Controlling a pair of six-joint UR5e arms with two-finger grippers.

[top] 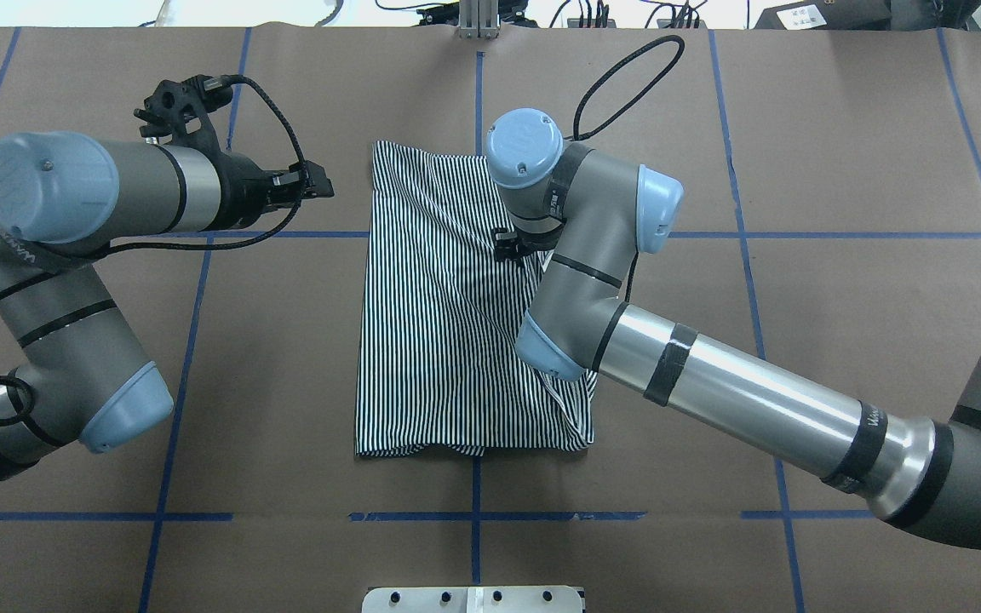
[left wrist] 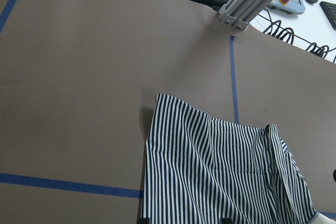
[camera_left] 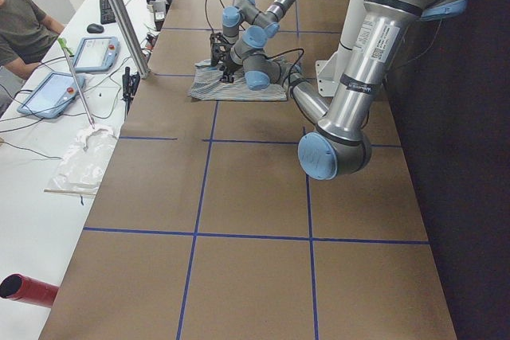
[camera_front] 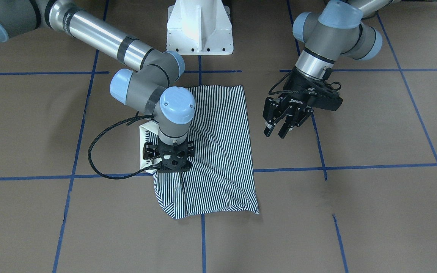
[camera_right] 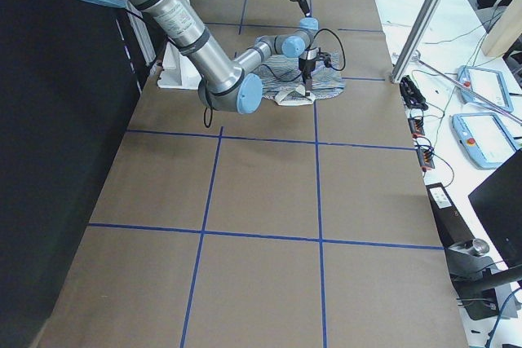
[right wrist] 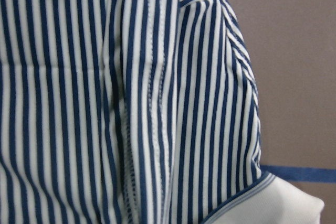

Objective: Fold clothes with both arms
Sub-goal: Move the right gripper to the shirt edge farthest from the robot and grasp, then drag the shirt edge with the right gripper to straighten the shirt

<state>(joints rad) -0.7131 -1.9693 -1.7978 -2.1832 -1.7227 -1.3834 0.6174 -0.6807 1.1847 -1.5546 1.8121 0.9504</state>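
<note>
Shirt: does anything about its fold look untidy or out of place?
Yes. The shirt lies in a rough rectangle, but its white collar sticks out past the edge beside the right gripper, and diagonal creases run across the top layer.

Overhead faces front camera; both look down on shirt (top: 439,340).

Your short-sleeved polo shirt (camera_front: 218,129) shows thin navy-and-white stripes, and its soft collar (right wrist: 294,205) is plain white. The flat paper table cover (camera_front: 374,212) is brown, gridded with blue tape lines (camera_front: 355,166). The jointed metal left arm (camera_front: 328,41) and right arm (camera_front: 101,36) are grey and silver with light-blue caps. The fingered left gripper (camera_front: 274,133) and right gripper (camera_front: 173,161) are black.
</note>
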